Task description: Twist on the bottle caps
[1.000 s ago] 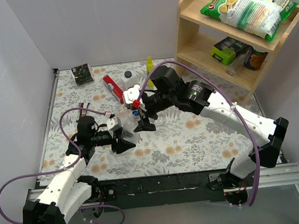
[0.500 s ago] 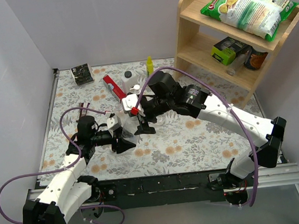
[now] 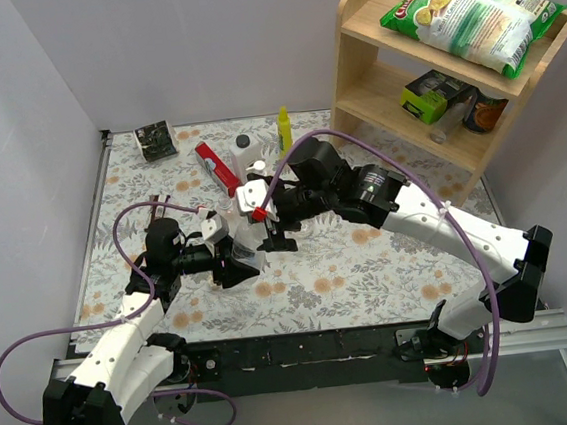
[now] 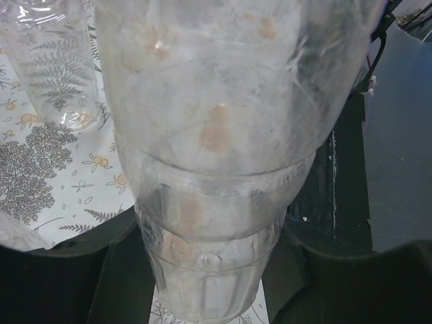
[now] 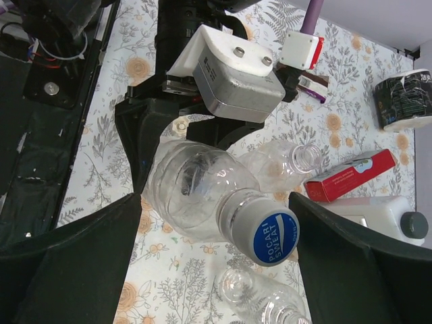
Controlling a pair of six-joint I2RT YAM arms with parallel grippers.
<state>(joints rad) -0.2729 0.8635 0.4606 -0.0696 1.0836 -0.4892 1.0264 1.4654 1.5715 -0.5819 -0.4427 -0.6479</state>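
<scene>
My left gripper (image 3: 236,265) is shut on a clear bottle (image 4: 216,135), gripping its lower body between both fingers (image 4: 101,277). In the right wrist view this bottle (image 5: 196,189) is tilted and carries a blue-topped cap (image 5: 270,237) on its neck. My right gripper (image 5: 214,200) is open, its fingers wide on either side of the capped neck without touching it. A second clear bottle (image 5: 280,162) lies behind with an open neck, and a third (image 5: 263,297) lies below, also uncapped. I see no other blue-topped caps.
A red box (image 3: 217,167), a white bottle with a black lid (image 3: 248,156) and a slim yellow bottle (image 3: 283,127) stand behind the work spot. A black box (image 3: 156,139) is at the far left. A wooden shelf (image 3: 391,82) stands at the right.
The right gripper has shifted slightly and turned above the held bottle. The left gripper has edged a little right with the bottle.
</scene>
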